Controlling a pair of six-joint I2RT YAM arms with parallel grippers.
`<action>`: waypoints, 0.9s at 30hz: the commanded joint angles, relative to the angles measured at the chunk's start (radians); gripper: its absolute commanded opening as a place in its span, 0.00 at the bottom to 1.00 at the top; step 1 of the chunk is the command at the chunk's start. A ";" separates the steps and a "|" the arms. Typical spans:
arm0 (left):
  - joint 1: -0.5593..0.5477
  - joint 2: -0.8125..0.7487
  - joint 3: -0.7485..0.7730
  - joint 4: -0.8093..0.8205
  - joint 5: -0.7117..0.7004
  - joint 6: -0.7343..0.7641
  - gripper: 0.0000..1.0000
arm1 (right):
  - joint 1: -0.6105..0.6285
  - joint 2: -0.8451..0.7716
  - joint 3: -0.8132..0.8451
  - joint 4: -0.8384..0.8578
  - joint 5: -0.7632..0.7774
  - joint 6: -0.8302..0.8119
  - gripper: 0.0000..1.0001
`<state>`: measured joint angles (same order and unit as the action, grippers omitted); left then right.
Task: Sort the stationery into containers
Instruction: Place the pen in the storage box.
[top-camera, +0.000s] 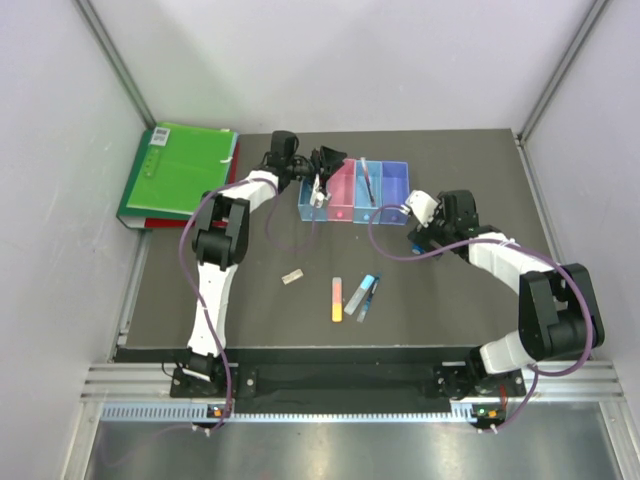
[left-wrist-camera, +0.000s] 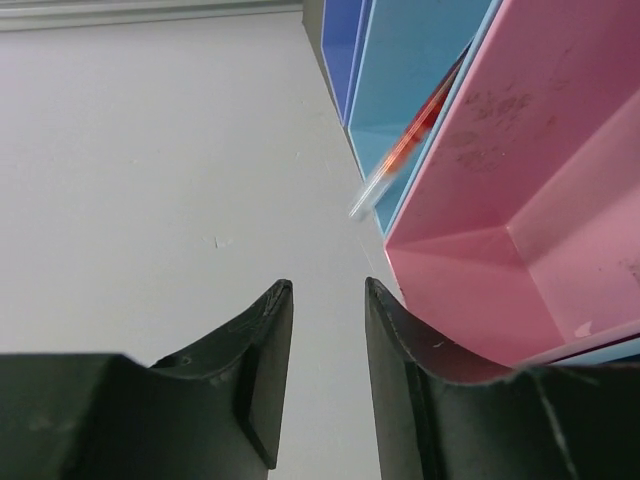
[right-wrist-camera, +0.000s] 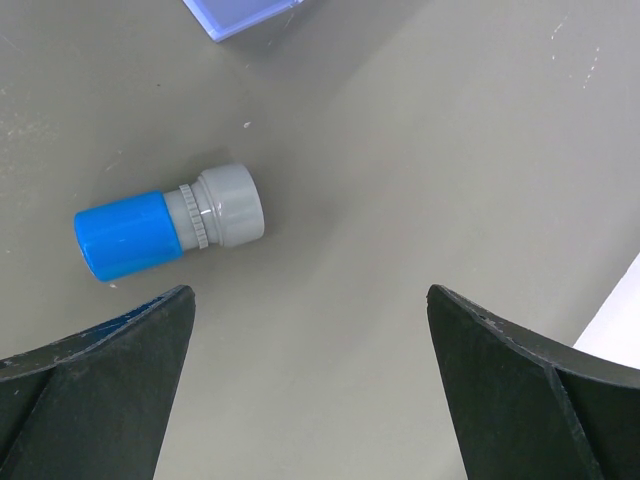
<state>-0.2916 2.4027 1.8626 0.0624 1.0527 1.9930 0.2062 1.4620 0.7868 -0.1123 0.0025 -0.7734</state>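
Observation:
The four joined bins stand at the back centre. My left gripper hovers by their left end, open by a narrow gap and empty. Its wrist view shows the pink bin empty beside a light blue bin holding the thin red pen. My right gripper is low over the mat right of the bins, wide open. The blue-capped piece lies just ahead of its left finger. The orange-pink stick, grey stick and blue pen lie mid-table. The tape roll is not in view.
A big green folder lies at the back left over a red one. A small beige piece lies on the mat left of the sticks. A corner of the purple bin shows at the top of the right wrist view.

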 joint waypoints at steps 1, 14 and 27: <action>0.008 0.024 0.026 0.057 0.059 0.550 0.41 | -0.005 0.004 0.040 0.026 -0.006 0.013 1.00; -0.023 0.012 -0.114 0.832 -0.046 -0.024 0.70 | -0.005 -0.002 0.048 0.026 -0.006 0.016 1.00; -0.050 -0.158 -0.383 1.260 -0.399 -0.408 0.93 | -0.005 -0.037 0.043 0.019 0.024 0.013 1.00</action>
<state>-0.3424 2.3684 1.5513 1.1465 0.7750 1.6711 0.2066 1.4620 0.7876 -0.1120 0.0238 -0.7731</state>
